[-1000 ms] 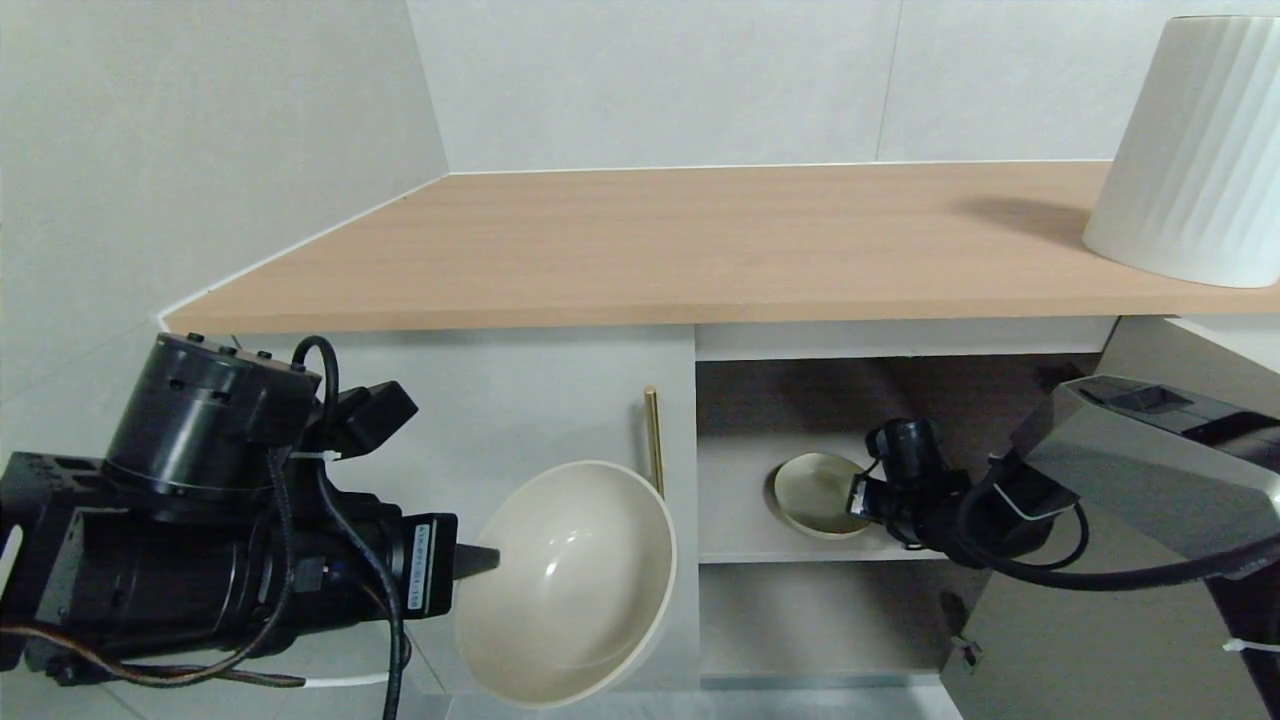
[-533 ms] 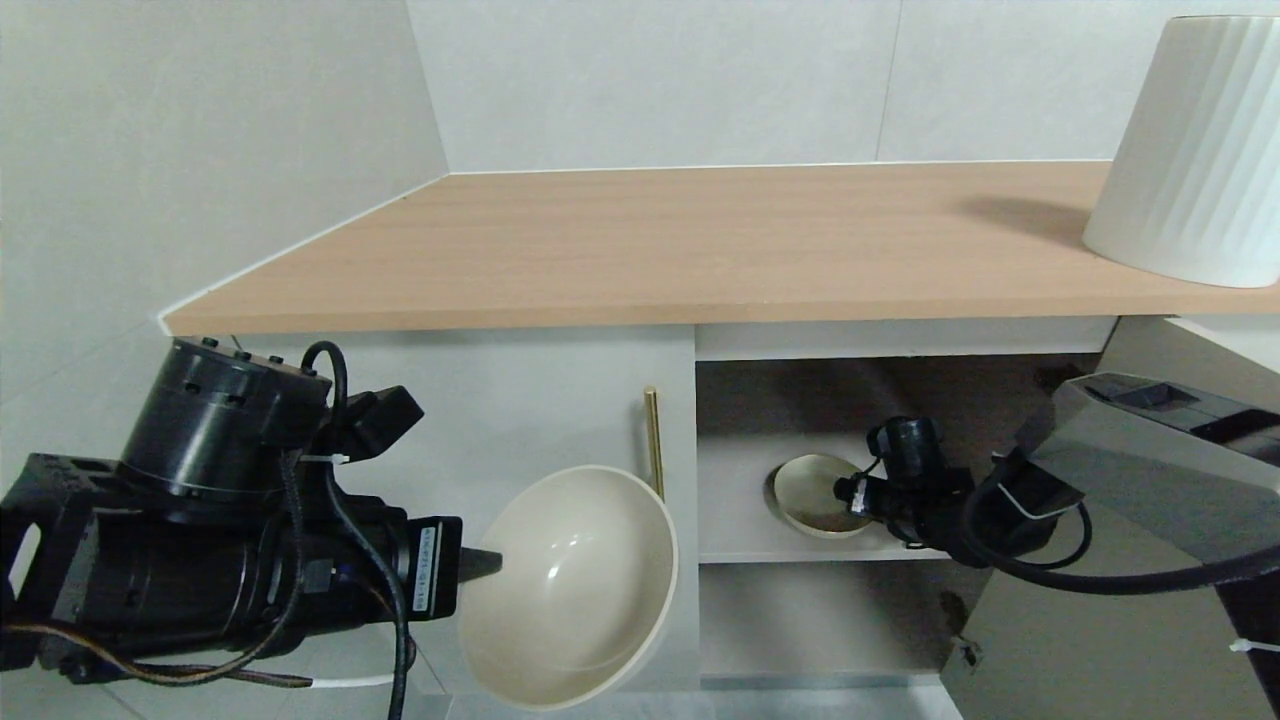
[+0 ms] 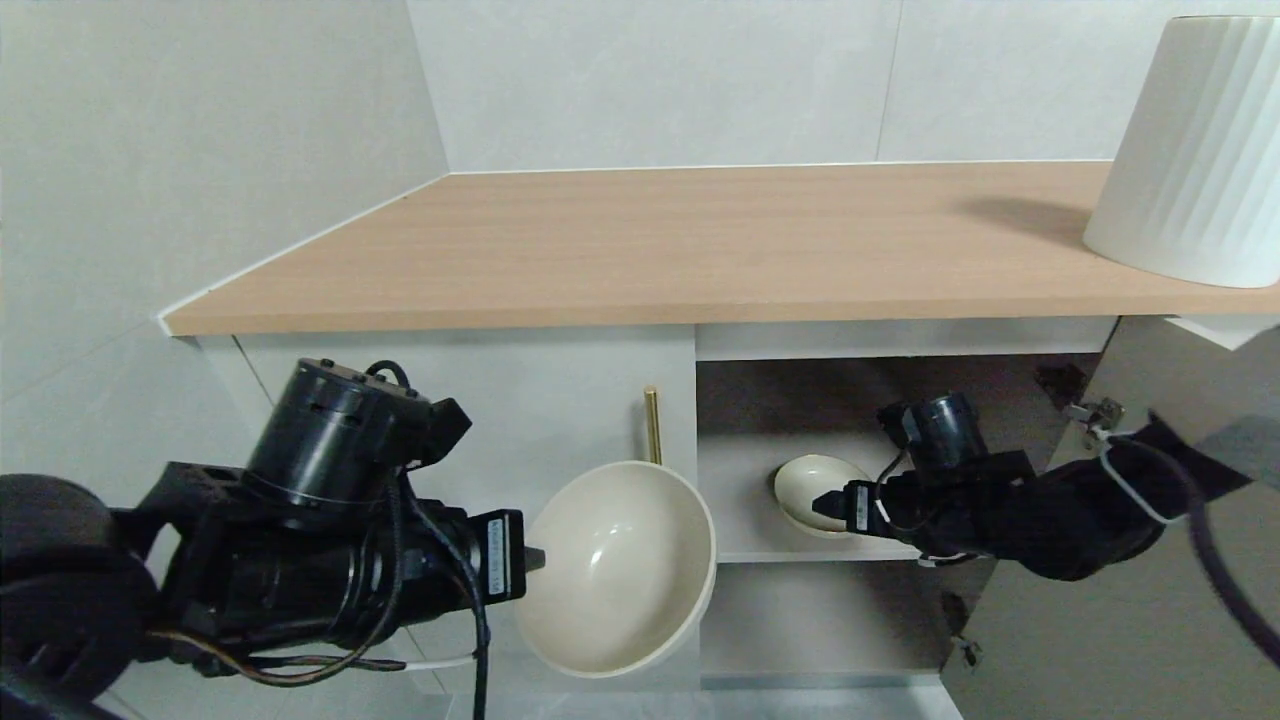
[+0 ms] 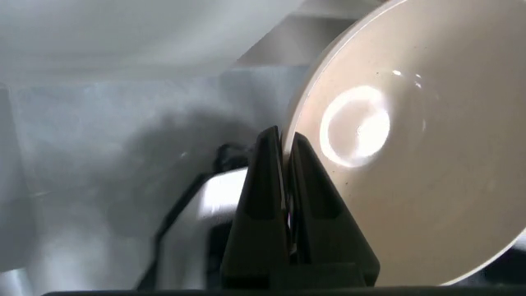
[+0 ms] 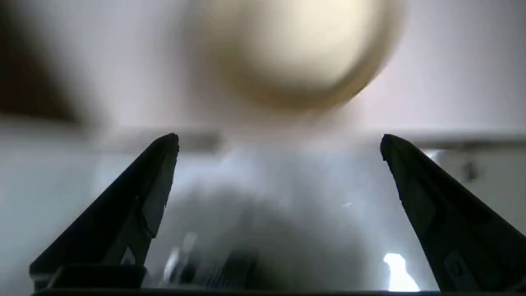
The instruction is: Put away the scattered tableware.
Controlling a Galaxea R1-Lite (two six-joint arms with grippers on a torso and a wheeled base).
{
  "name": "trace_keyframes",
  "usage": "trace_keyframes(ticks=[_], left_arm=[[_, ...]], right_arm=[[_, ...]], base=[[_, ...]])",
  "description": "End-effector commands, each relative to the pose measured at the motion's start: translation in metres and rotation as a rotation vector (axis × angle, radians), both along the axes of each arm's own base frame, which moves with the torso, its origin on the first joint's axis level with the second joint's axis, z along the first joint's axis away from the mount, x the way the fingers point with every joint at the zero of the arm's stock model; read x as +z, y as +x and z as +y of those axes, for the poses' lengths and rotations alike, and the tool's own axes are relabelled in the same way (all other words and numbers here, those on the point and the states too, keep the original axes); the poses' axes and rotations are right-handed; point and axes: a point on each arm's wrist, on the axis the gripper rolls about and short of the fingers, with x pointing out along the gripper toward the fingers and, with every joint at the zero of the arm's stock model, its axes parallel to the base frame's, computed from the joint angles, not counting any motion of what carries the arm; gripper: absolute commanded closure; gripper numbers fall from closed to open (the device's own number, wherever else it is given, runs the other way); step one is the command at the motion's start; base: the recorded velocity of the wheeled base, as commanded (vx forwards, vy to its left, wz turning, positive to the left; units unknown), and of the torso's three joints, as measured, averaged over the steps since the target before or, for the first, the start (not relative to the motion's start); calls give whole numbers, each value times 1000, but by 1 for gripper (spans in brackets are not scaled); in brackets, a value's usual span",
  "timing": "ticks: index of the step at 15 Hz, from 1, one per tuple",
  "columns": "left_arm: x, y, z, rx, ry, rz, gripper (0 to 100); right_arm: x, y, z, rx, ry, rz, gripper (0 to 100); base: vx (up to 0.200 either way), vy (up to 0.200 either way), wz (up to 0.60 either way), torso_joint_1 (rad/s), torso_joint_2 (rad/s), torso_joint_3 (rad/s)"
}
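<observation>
Jaws of the left gripper (image 3: 535, 553) clamp the rim of the large cream bowl (image 3: 625, 570) — it hangs tilted before the closed cabinet door (image 3: 520, 400), beside the brass handle (image 3: 652, 425). The right gripper (image 3: 835, 503) is spread wide just before the small bowl (image 3: 805, 490), which sits on the open cabinet's shelf (image 3: 740, 520).

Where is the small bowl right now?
In the head view, the small bowl sits on the open cabinet's shelf, right of the brass handle, just ahead of the open right tool.
</observation>
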Motion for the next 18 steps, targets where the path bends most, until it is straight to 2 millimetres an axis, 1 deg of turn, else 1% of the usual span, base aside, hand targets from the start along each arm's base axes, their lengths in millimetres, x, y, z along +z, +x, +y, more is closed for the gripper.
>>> trace_keyframes(ticks=[1,2,3,4,6,9,11,12,13,15,16,17,18], left_arm=[[-31,9,-30,37,80,34,100],[-44,11,-37,51,137,43,100],[-45,11,-38,52,145,45,100],[-57,9,-47,34,183,67,100],[-65,5,-54,9,203,90,100],[-70,2,-60,-15,216,100,100],[-69,0,-62,-23,214,98,100],[-69,0,-62,-22,215,98,100],[-68,0,-61,-24,212,95,100],[-67,-1,-62,-28,212,92,100],[-67,-2,-63,-32,212,92,100],[-66,-4,-64,-40,212,90,100],[-66,-5,-64,-42,216,94,100]], right_arm=[[79,-70,6,192,84,-37,0],[89,-84,7,227,84,-53,0],[89,-86,7,234,83,-55,0],[95,-107,10,313,63,-82,0],[92,-128,22,407,50,-77,0],[80,-144,38,493,26,-34,0],[63,-147,50,525,-14,17,0],[59,-146,52,527,-23,28,0],[44,-144,60,528,-60,66,0],[28,-138,66,497,-113,91,0],[24,-136,68,486,-125,88,0],[16,-130,74,461,-135,64,0],[13,-127,78,445,-128,37,0]], base=[[0,0,0,0,0,0],[0,0,0,0,0,0],[0,0,0,0,0,0],[0,0,0,0,0,0],[0,0,0,0,0,0],[0,0,0,0,0,0],[0,0,0,0,0,0],[0,0,0,0,0,0],[0,0,0,0,0,0],[0,0,0,0,0,0],[0,0,0,0,0,0],[0,0,0,0,0,0],[0,0,0,0,0,0]])
